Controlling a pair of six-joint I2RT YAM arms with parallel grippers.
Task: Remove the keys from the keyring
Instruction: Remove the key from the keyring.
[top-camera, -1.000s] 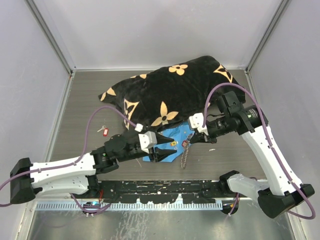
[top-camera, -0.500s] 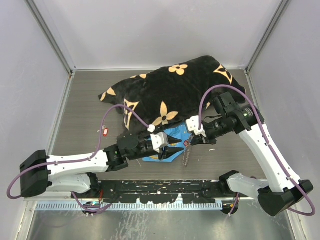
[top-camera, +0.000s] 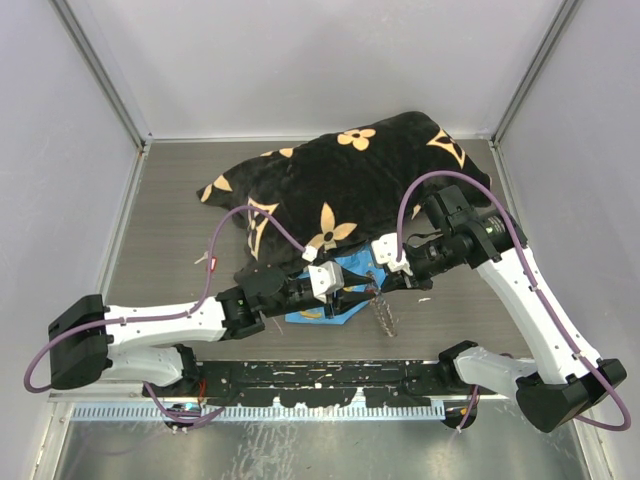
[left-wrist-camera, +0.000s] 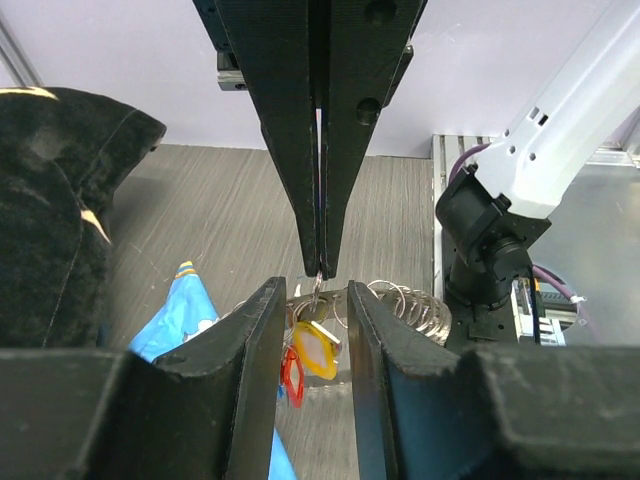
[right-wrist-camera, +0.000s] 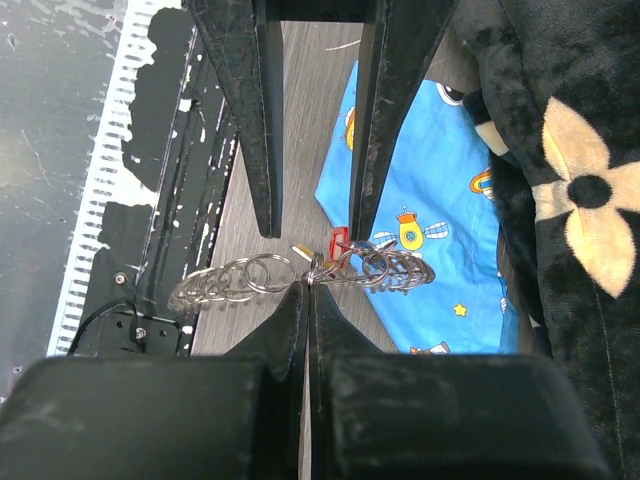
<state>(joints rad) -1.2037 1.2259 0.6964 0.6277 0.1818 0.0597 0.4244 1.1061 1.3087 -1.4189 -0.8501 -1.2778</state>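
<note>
We look down on a grey wood-grain tabletop (top-camera: 165, 200) boxed in by plain pale walls (top-camera: 300, 60), with a black slotted rail flecked with white (top-camera: 320, 378) along its near edge. A large black plush cloth printed with tan flowers and four-pointed stars (top-camera: 350, 185) lies heaped across the far half. From under its near edge comes a smaller bright blue cloth with little cartoon prints (right-wrist-camera: 440, 230). Any lettering among those prints is too small for us to read. Above the blue cloth's near corner the two arms meet tip to tip. The right gripper (right-wrist-camera: 308, 290) is fully closed, its two black fingers pressed together on one thin wire loop of the silvery keyring (right-wrist-camera: 250, 278). The keyring is a string of many linked split rings that sags to either side of that pinch. In the overhead view it trails down as a short chain, and we cannot tell whether its lower end touches the tabletop. The keys (left-wrist-camera: 315, 352), tiny silver pieces of which a yellow and a red plastic head show, hang bunched on the ring right at the pinch. The left gripper (left-wrist-camera: 313, 290) is partly open. Its fingers stand a narrow gap apart on either side of that bunch, close to it but gripping nothing that we can see. Well to the left, beside the left arm's purple cable (top-camera: 250, 215), a small red piece (top-camera: 211, 262) lies alone on the bare tabletop, too small for us to make out.
</note>
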